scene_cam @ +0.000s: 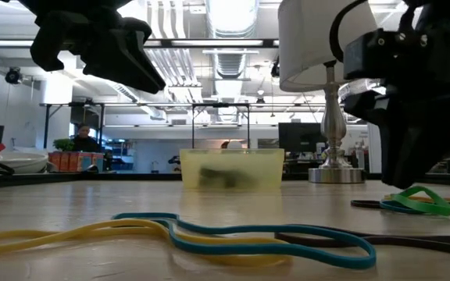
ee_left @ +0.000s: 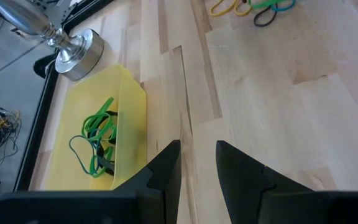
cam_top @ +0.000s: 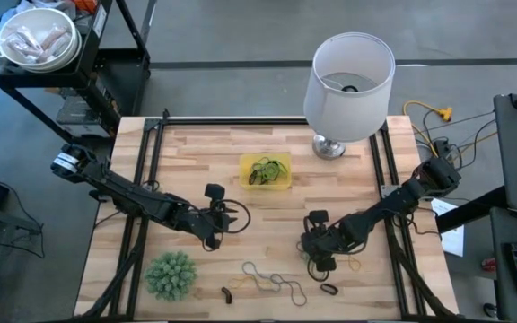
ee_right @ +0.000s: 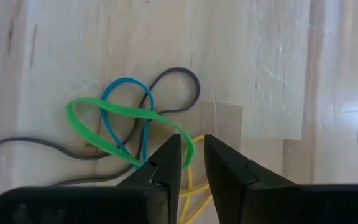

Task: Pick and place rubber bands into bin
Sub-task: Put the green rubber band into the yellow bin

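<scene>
While the right arm works low over a tangle, the left arm waits near the bin:

Right jaws: the right gripper (ee_right: 192, 158) has its jaws narrowly parted just over a green rubber band (ee_right: 104, 112); a green strand passes at the fingertips, but whether it is pinched I cannot tell.

Tangle under the jaws: the green loop overlies a blue band (ee_right: 129, 84) and a long grey band (ee_right: 182, 73), with a yellow band (ee_right: 190, 190) beneath the fingers. Overlapping loops probably explain the approach at one free edge.

Left jaws: the left gripper (ee_left: 197, 168) is released, a clear gap between its fingers, nothing in it; it hovers over bare worktop (cam_top: 196, 170) beside the bin.

Bin: the yellow bin (cam_top: 266, 171) sits mid-worktop, to the left of the lamp (cam_top: 348, 76), already holding green and dark bands.

Bands left out: a chain of loops (cam_top: 272, 280) lies near the front edge, two small dark bands (cam_top: 328, 290) beside it.

Bystander object: a spiky green ball (cam_top: 170, 274) sits at the front left corner, apart from the bands.
</scene>
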Robot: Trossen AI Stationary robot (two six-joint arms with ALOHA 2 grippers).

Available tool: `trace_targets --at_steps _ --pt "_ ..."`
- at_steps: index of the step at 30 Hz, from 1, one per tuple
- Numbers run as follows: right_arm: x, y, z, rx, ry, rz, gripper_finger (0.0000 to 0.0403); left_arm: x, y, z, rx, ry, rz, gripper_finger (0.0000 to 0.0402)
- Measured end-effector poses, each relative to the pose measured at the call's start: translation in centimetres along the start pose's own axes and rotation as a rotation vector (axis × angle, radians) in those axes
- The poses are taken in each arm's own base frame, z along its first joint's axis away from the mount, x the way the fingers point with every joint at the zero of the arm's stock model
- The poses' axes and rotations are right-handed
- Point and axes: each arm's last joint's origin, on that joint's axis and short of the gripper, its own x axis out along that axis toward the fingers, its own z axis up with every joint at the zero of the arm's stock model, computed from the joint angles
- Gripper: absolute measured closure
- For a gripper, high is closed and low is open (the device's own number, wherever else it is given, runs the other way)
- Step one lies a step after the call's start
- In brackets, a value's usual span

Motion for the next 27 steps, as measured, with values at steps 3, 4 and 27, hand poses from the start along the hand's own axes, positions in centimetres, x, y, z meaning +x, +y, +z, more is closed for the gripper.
trace_targets --at_steps 3,4,27 --pt "0.5 0.0 -0.5 0.005 -0.014 0.02 0.0341 0.0 0.0 0.0 0.0 0.0 0.0 0.0317" --pt "0.7 0.0 -0.6 0.005 -0.011 0.034 0.0342 0.0 0.0 0.0 0.0 0.0 0.0 0.0317" --pt "0.1 0.4 0.1 -0.096 -0.048 0.012 0.0394 0.0 0.0 0.0 0.002 0.0 0.0 0.0317"
